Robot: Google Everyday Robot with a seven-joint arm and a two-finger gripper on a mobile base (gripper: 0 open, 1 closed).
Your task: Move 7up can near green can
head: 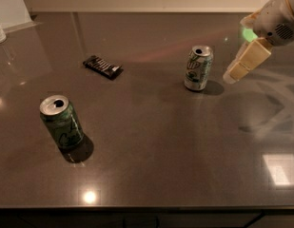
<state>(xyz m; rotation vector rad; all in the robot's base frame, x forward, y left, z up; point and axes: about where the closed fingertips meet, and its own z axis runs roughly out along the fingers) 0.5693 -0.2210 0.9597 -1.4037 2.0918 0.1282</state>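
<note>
Table [151,175]: dark stone-like top, polished smooth, mirroring the lights
7up can [198,70]: showing glossy printed metal, bare silver lid
Green can [64,125]: gleaming smooth metal, silver lid
Wrapper [102,66]: black film, catching a faint sheen
Gripper [241,66]: hanging right of the 7up can, looking like matt tan plastic

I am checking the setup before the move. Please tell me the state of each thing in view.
7up can: upright, top opened, not held.
green can: upright, top opened, far from the 7up can.
snack bar: lying flat, wrapped.
gripper: in the air right of the 7up can, touching nothing.
</note>
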